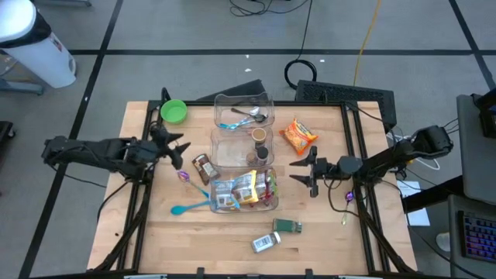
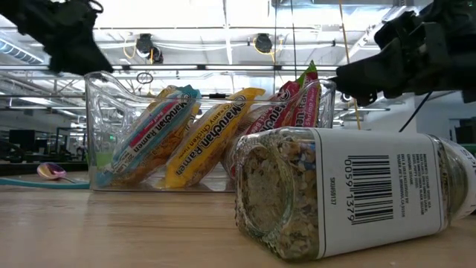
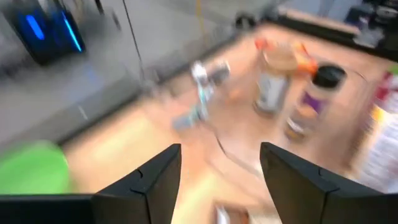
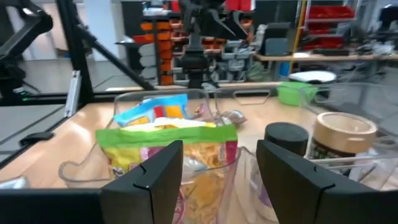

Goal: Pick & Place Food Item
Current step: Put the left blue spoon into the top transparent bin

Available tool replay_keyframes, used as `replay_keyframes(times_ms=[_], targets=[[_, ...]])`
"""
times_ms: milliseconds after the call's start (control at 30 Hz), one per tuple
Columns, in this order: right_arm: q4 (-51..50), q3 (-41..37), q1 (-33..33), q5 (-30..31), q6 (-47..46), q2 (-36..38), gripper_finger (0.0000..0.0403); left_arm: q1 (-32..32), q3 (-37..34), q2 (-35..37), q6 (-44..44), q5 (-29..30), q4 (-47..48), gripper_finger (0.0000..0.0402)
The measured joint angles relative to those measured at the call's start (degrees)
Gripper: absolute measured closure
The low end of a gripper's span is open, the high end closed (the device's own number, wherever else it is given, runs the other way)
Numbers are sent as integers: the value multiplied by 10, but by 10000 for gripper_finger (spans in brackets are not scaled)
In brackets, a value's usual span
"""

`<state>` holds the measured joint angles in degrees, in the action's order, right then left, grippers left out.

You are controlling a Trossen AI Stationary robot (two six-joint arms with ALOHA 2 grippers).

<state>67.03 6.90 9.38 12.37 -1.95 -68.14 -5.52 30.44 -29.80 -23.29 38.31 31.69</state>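
Pale wood forms the worktop (image 1: pixel 155 232), on which three clear plastic bins are lined up down the middle. The far bin (image 1: pixel 244 111) holds spoons, the middle bin (image 1: pixel 232 149) holds two jars, and the near bin (image 1: pixel 245 192) is packed with ramen packets (image 2: pixel 204 138), which are seen upright and leaning in the low view. An orange snack bag (image 1: pixel 298 135) is laid flat on the wood, just to the right of the middle bin and apart from it. A green bowl (image 1: pixel 173 111) is placed near the far left corner. A brown packet (image 1: pixel 203 167) is found just left of the middle bin, with a teal spoon (image 1: pixel 188 207) nearer the front. Two small spice jars (image 1: pixel 277 235) are left lying on their sides towards the front edge.

The left pincer (image 1: pixel 177 149) is held with its fingers apart and empty, beside the middle bin's left wall. The right pincer (image 1: pixel 304 172) is likewise spread wide and empty, just right of the near bin, below the orange snack bag and clear of it.
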Motion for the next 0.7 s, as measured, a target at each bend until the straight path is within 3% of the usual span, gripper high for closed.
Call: replay_keyframes(times_ms=[100,267,400,567,700], targets=[[-3,0,-32,-63,-12,0,204,0,31,-1,-92,-75,100,180],[0,0,-59,-112,-21,0,204,0,29,-2,-193,-181,156,190],[-1,0,-60,-119,-23,0,204,0,15,-5,-272,-188,202,198],[-8,0,-59,-179,-49,0,204,0,-6,-27,-355,-192,245,210],[-23,0,-58,-202,-74,0,204,0,-32,-58,-384,-237,234,212]])
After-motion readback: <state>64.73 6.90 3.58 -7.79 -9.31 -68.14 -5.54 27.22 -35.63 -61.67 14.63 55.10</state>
